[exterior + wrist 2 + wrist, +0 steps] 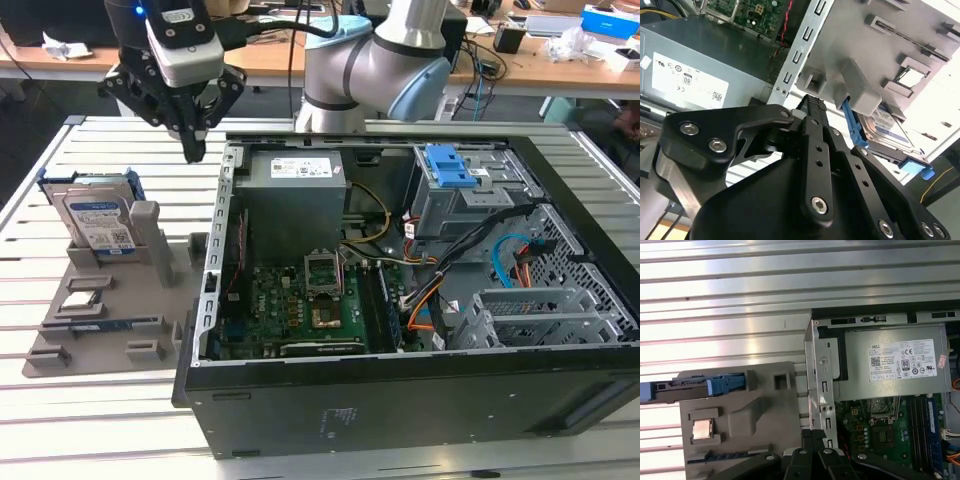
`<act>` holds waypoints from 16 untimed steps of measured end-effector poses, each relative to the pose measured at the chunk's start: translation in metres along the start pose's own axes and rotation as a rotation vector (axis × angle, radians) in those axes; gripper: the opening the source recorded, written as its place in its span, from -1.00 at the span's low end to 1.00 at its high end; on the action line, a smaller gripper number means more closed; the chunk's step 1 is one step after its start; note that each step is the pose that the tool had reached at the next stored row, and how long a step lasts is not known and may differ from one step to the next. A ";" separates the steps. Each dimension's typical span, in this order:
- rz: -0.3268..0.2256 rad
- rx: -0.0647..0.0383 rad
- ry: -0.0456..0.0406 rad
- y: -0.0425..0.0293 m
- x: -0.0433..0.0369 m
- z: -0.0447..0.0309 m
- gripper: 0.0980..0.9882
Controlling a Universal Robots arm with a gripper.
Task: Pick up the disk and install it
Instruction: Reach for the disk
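Observation:
The disk (98,218), silver with a white-and-blue label and a blue carrier, stands on edge in a grey holder (110,345) at the exterior view's left. My gripper (192,150) hangs above the table between that holder and the open computer case (400,400), to the exterior view's right of the disk and clear of it. Its fingers are shut together with nothing between them. In the second wrist view the gripper (813,102) points toward the holder and the disk (890,122). The first wrist view shows the gripper (812,435) and the disk (695,386) edge-on.
The case lies open with its power supply (295,195), motherboard (300,305) and a drive bay with a blue latch (450,165). A small square processor chip (702,429) sits in the grey holder. The arm's base (370,70) stands behind the case.

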State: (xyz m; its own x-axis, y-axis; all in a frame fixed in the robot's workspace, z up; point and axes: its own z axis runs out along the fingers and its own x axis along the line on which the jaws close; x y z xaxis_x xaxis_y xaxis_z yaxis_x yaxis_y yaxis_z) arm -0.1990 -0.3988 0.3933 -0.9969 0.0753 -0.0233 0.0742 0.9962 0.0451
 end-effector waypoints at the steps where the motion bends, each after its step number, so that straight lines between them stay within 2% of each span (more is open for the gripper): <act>1: 0.000 0.000 0.0000 -0.0003 0.0033 -0.0001 -0.98; 13: 0.000 0.000 0.0000 -0.0025 0.0328 -0.0008 -0.98; 16: 0.000 0.000 -0.0001 -0.0033 0.0436 -0.0011 -0.98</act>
State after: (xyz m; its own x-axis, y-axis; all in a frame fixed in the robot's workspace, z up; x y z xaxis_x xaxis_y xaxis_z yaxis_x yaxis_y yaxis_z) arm -0.2428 -0.3989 0.3932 -0.9969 0.0753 -0.0234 0.0742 0.9962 0.0451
